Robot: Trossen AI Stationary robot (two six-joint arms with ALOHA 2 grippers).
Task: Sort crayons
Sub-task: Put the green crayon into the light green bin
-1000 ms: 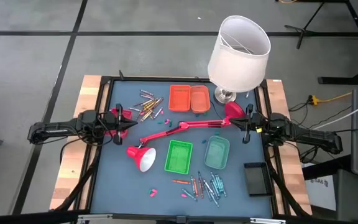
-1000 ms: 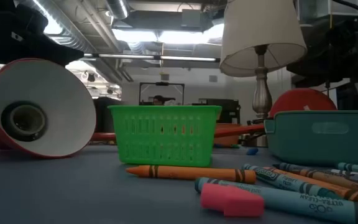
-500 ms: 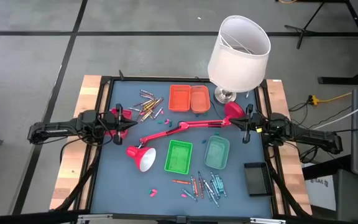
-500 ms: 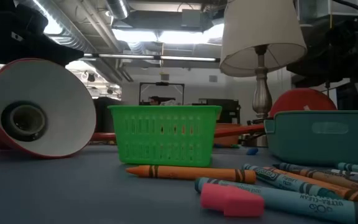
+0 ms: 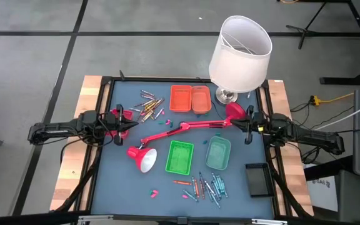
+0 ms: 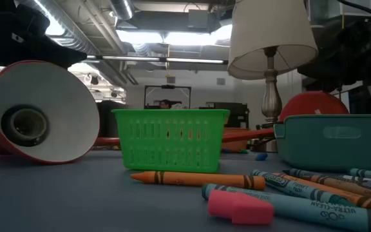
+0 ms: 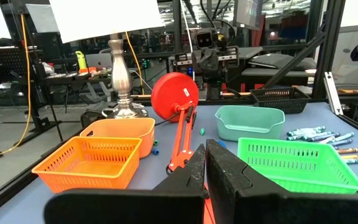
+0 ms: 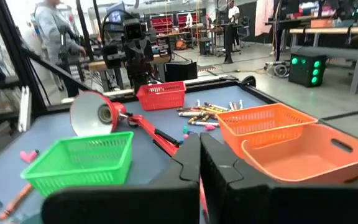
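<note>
Both grippers are idling with fingers pressed together on nothing, the left gripper (image 5: 125, 125) hovering at the left end of the red desk lamp (image 5: 180, 129) and the right gripper (image 5: 245, 125) at its round base end. The crayons (image 5: 208, 185) are lying flat in two loose piles, one on the near side of the lamp beyond the green basket (image 5: 179, 157), long axes mostly pointing away from the lamp, the other (image 5: 149, 105) on its far side, fanned at mixed angles. Wrapper print is showing in the low view and is partly readable.
</note>
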